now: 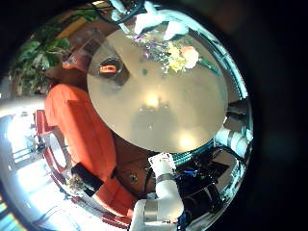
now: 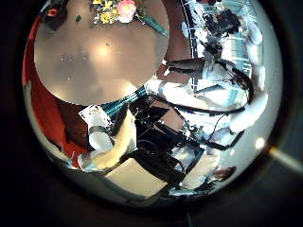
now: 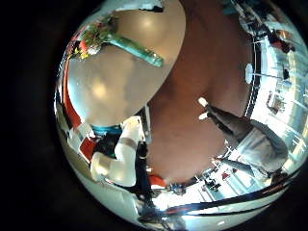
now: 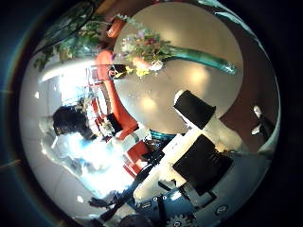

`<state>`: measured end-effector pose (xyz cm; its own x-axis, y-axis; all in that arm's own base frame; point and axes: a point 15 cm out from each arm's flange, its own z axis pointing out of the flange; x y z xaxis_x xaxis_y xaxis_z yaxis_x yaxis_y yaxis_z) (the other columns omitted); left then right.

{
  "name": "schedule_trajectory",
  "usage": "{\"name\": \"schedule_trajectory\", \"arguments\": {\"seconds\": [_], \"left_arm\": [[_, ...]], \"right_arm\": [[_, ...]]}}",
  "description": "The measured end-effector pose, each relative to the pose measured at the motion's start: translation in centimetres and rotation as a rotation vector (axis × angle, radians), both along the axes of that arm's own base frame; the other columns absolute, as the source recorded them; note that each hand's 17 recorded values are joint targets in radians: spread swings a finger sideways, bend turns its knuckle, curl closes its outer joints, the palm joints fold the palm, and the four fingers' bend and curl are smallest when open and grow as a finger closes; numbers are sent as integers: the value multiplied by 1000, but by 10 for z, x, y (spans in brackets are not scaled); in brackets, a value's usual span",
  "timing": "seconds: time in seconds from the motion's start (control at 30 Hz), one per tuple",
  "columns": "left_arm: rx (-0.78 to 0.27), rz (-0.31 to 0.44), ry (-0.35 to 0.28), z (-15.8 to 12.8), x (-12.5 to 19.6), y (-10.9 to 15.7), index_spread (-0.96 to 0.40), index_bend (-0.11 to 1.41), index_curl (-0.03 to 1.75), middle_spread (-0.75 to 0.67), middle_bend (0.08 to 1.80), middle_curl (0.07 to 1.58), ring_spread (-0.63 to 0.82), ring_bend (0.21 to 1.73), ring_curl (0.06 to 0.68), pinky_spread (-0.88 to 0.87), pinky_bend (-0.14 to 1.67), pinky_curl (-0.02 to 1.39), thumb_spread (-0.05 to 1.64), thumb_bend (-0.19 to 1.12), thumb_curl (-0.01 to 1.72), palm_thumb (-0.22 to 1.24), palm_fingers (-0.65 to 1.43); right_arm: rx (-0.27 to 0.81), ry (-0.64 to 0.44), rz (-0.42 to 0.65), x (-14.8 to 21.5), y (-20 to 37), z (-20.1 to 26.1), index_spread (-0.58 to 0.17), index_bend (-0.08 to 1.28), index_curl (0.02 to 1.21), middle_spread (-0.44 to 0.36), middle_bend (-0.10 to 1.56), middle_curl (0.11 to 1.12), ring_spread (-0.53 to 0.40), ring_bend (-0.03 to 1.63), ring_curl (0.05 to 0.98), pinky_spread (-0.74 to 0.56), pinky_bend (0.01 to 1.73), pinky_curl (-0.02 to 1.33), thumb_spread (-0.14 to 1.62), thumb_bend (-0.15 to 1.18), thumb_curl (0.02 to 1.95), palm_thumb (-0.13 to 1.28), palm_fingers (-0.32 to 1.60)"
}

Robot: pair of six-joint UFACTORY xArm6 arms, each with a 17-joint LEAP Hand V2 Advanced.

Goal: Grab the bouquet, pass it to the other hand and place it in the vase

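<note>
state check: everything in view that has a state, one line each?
bouquet: lying on its side on the table, not held.
vase: on the table, apart from the bouquet, no flowers in it.
left hand: well above the table, fingers relaxed, empty.
right hand: above the table, fingers relaxed, empty.

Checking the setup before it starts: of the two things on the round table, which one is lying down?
The bouquet: it lies flat on the table, stem stretched out. The vase stands apart, mouth up.
</note>
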<state>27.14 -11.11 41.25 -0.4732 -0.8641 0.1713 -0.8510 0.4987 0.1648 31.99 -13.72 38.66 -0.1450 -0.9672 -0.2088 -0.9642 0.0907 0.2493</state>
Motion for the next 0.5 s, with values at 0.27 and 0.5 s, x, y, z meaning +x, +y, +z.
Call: {"name": "schedule_trajectory", "arguments": {"seconds": [0.27,0.5], "left_arm": [[-15,-46,-4,-1,-3,0,48,191,373,457,189,309,589,374,222,533,181,257,1099,-22,339,445,46],[-14,-65,6,-6,-9,2,48,188,376,457,191,308,589,372,221,533,182,256,1106,-22,335,434,49]], "right_arm": [[54,98,-35,19,-21,-50,-355,171,302,-103,331,390,-104,719,194,307,548,99,1089,-24,418,652,375],[37,87,-54,36,-30,-100,-328,180,313,-101,340,394,-128,717,199,272,527,102,1051,-25,421,645,366]]}}
